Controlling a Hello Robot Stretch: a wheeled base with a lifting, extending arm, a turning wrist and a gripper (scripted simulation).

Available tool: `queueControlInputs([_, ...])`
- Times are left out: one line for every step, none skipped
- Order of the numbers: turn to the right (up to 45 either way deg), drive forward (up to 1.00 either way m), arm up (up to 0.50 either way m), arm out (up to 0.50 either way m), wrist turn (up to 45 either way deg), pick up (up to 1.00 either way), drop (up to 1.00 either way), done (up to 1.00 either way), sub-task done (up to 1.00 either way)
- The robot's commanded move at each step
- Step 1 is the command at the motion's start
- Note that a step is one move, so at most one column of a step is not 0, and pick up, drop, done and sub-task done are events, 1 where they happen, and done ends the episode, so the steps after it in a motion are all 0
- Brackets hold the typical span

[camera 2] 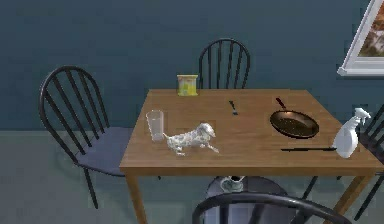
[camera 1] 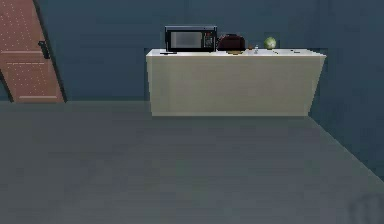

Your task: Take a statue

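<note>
Nearest to me on the arm side view, a dark chair's curved back rail [camera 2: 262, 200] arcs along the bottom edge, thin and metal-looking. Beyond it stands a rectangular wooden table [camera 2: 250, 152] with a smooth warm-brown top. The statue [camera 2: 192, 138] lies on that top towards the view's left, near the near edge. It is a silvery, glossy figure shaped like a four-legged animal. Just beside it, to its left, stands one clear drinking glass [camera 2: 155, 123].

Farther back sits one small yellow-green container [camera 2: 186, 85], close to the far edge. To the right I see one round dark frying pan [camera 2: 294, 124] with a thin handle, one slim dark utensil [camera 2: 305, 149] lying flat, and one white spray bottle [camera 2: 348, 135] upright.

I count three spindle-backed dark chairs for certain: the near one, one at the table's left [camera 2: 95, 150] with a grey-blue seat, and one at the far side [camera 2: 225, 62]. A curved dark piece at the right edge [camera 2: 377, 125] may be a fourth. One white-framed picture [camera 2: 366, 45] hangs on the blue wall.

In the forward view, one white block counter [camera 1: 235, 85] carries one black microwave [camera 1: 190, 39], one dark red appliance [camera 1: 231, 42] and one small green round thing [camera 1: 270, 43]. One panelled reddish wooden door [camera 1: 28, 55] stands at the left.

As for the gripper, I cannot tell its state.
</note>
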Motion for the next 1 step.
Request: queueControlInputs([0.0, 0.00, 0.50, 0.00, 0.0, 0.00, 0.00, 0.00, 0.00])
